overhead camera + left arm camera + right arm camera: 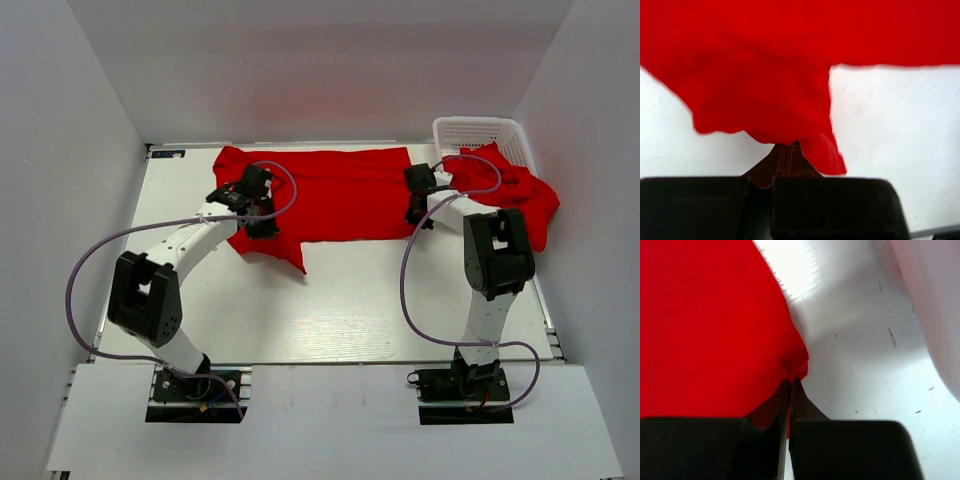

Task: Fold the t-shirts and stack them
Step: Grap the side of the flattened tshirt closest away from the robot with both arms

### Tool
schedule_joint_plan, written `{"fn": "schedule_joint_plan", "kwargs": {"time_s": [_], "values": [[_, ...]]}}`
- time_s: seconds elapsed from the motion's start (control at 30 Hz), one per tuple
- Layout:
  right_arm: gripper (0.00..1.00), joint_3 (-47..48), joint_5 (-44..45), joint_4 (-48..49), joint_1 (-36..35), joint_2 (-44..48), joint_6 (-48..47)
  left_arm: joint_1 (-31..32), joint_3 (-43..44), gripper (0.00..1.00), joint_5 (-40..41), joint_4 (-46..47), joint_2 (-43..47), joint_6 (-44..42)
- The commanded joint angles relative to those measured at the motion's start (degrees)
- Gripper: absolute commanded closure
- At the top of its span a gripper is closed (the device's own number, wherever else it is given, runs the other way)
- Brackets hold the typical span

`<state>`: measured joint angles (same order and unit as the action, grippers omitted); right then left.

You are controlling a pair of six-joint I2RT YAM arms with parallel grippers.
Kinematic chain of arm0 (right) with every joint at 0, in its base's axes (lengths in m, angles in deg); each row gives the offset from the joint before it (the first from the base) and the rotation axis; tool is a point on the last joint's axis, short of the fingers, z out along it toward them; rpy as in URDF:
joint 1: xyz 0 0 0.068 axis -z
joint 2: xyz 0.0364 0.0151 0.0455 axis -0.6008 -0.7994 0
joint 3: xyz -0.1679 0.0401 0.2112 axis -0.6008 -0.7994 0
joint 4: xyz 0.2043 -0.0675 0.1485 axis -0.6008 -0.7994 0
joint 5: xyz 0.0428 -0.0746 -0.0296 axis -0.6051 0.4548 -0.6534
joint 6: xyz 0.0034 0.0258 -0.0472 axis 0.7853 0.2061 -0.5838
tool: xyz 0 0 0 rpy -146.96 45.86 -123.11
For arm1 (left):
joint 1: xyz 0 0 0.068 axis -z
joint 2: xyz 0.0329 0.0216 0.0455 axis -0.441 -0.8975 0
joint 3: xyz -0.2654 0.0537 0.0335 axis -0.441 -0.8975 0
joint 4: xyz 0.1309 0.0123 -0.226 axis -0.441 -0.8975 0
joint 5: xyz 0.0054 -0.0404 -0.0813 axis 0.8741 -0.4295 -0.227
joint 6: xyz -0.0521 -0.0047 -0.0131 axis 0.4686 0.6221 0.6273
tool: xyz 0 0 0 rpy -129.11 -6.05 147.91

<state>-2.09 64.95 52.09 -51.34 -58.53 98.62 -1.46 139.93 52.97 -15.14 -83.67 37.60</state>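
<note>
Across the far half of the white surface (pixel 350 310) lies a spread t-shirt (pixel 340 195). It is plain bright red, soft and slightly rumpled, with its long edge running left to right. Its near left corner runs out to a point toward the arms. A second mass of the same red cloth — a red heap (pixel 520 195) — spills over the near rim of the white lattice basket (pixel 478 130) at the far right corner. How many shirts are bundled in it cannot be told. Counted: one shirt laid out, one heap, one basket, two arms, two pincers.

The left pincer (pixel 788 148) is pressed together on a fold of the spread t-shirt at its left end. The right pincer (pixel 790 382) is likewise pressed together, pinching a pucker of cloth at the shirt's right edge. Only the wrist views show these grips: in each, the dark fingers meet with red cloth bunched at their tips and bare surface beside it. From above, the pincers are small dark shapes over the cloth and the bite itself is not visible — yet that view alone shows the whole shirt stretched between the two arms, along with the basket and the heap.
</note>
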Motion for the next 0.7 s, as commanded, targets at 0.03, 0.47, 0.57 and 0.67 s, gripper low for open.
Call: {"fn": "schedule_joint_plan", "kwargs": {"time_s": [0.03, 0.47, 0.57, 0.67], "values": [[1.00, 5.2, 0.2, -3.0, -0.3, 0.8, -2.5, -0.8, 8.5, 1.00, 3.3, -0.8, -4.7, -0.7], [1.00, 18.4, 1.1, -7.0, -0.2, -5.1, -5.2, -4.4, 23.4, 1.00, 7.4, 0.6, -12.8, -2.4], [1.00, 21.0, 1.7, -7.5, 0.1, -6.4, -5.8, -4.9, 24.1, 1.00, 8.6, 4.1, -12.8, -5.1], [1.00, 24.1, 2.5, -8.3, 0.1, -7.8, -6.5, -5.5, 24.7, 1.00, 9.1, 8.3, -12.8, -8.6]]}}
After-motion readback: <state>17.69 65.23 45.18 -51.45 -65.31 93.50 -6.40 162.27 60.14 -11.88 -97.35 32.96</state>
